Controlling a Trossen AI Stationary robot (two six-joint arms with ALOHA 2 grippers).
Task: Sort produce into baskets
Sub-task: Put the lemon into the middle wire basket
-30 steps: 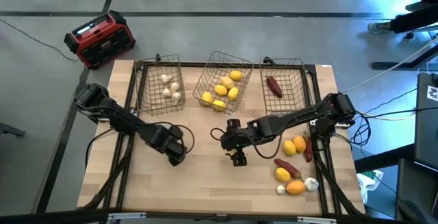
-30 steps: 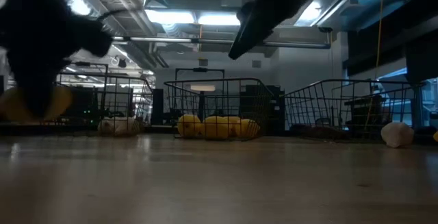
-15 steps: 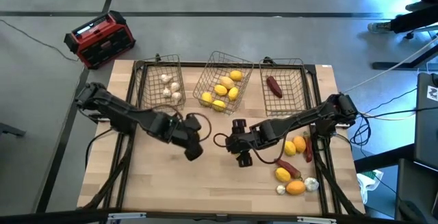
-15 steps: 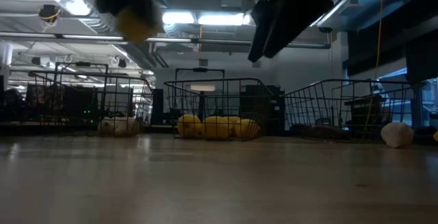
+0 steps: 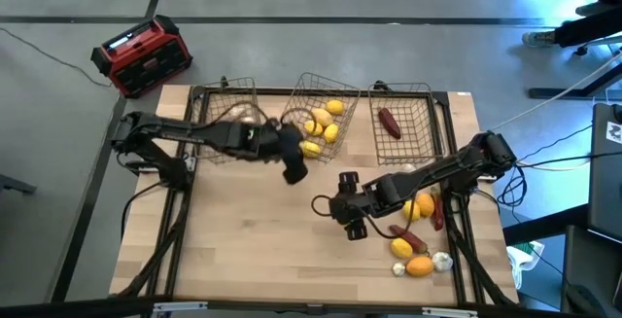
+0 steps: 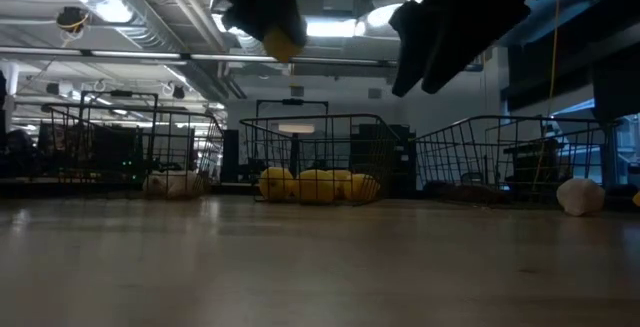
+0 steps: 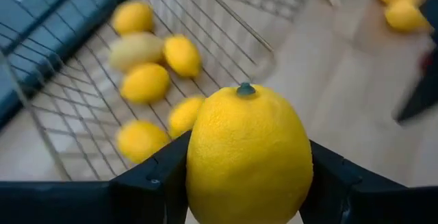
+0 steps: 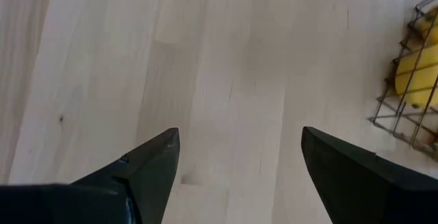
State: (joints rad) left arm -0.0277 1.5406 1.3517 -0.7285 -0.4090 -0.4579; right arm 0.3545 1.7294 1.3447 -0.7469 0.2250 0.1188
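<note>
My left gripper (image 5: 294, 170) is shut on a yellow lemon (image 7: 250, 155) and hangs just short of the near rim of the middle wire basket (image 5: 303, 96), which holds several lemons (image 5: 322, 123). The left basket (image 5: 216, 104) holds white bulbs. In the right basket (image 5: 416, 114) lies a dark red piece (image 5: 389, 122). My right gripper (image 5: 355, 229) stands open over bare wood at the table's middle. Loose produce (image 5: 416, 207) lies on the table to its right. My left gripper pinches the lemon by its two long sides (image 7: 200, 157) between its two fingers (image 7: 147, 183). The fingers slant down toward the right. The stem end (image 7: 245, 89) points away from the gripper. In the low view the lemon (image 6: 283, 42) hangs high, clear of the table.
A red-and-black box (image 5: 141, 55) sits on the floor beyond the table's far left corner. Lemons, an orange piece (image 5: 420, 265), a white bulb (image 5: 442, 260) and dark red pieces (image 5: 408, 237) crowd the near right. Bare wood (image 5: 233, 250) fills the near left.
My left gripper has carried the lemon up and away from the near left of the table, rightward and toward the far edge, as far as the middle basket's near rim, turning as it went. My right gripper has drifted slightly toward the table's right edge, still open.
</note>
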